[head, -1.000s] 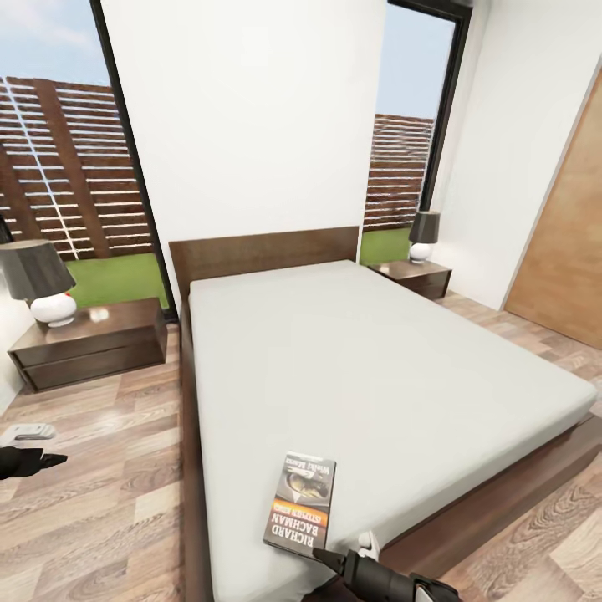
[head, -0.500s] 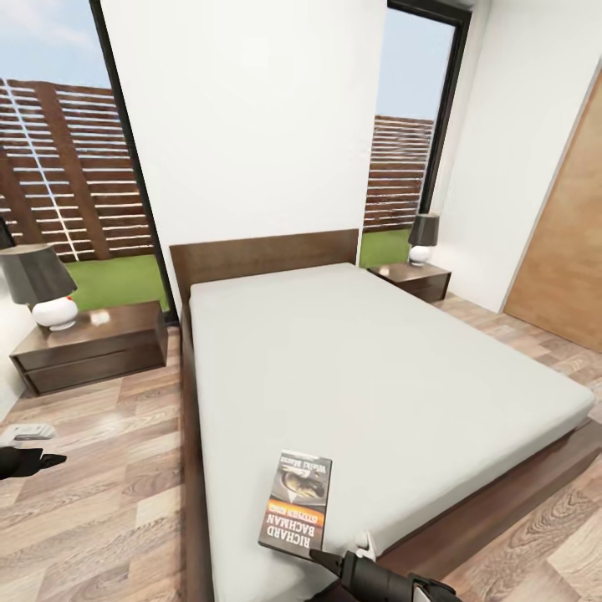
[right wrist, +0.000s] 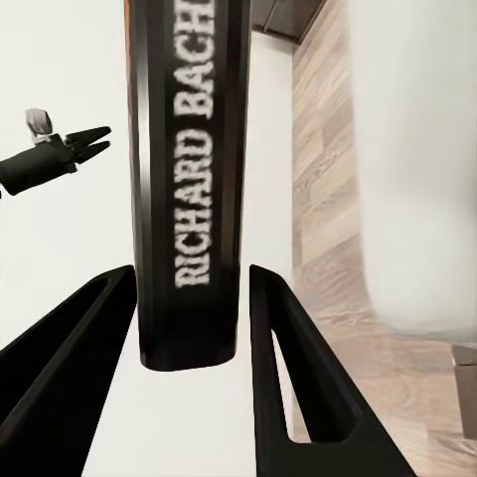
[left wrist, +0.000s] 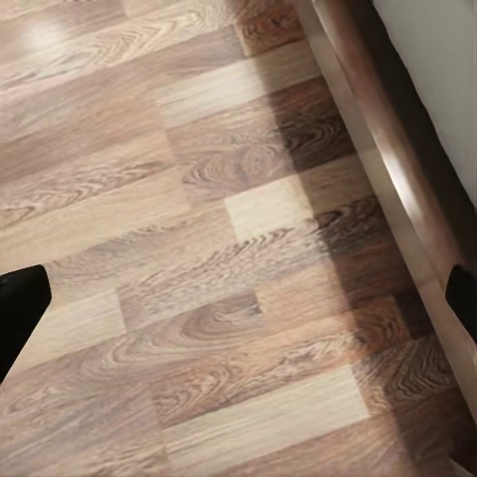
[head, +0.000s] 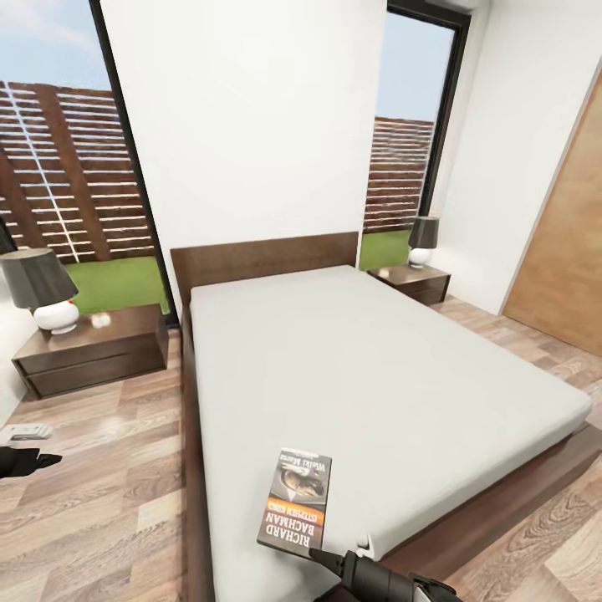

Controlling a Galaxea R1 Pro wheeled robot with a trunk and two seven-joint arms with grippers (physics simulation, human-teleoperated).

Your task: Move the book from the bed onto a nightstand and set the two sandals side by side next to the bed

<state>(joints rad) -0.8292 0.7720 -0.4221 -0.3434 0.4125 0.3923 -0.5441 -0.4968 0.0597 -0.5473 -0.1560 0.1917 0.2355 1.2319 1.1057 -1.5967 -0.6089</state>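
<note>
**Book near the foot of the bed, nightstands flanking the headboard**

The book (head: pixel 296 500), a thin paperback with a dark pictured cover, orange band and white lettering, is held in my right gripper above the pale grey mattress of the bed (head: pixel 368 368), near its foot and left edge. The bed has a dark brown frame and headboard. One dark brown nightstand (head: pixel 92 351) stands at its left, another nightstand (head: pixel 414 281) at its right, each bearing a dark-shaded lamp.
</note>
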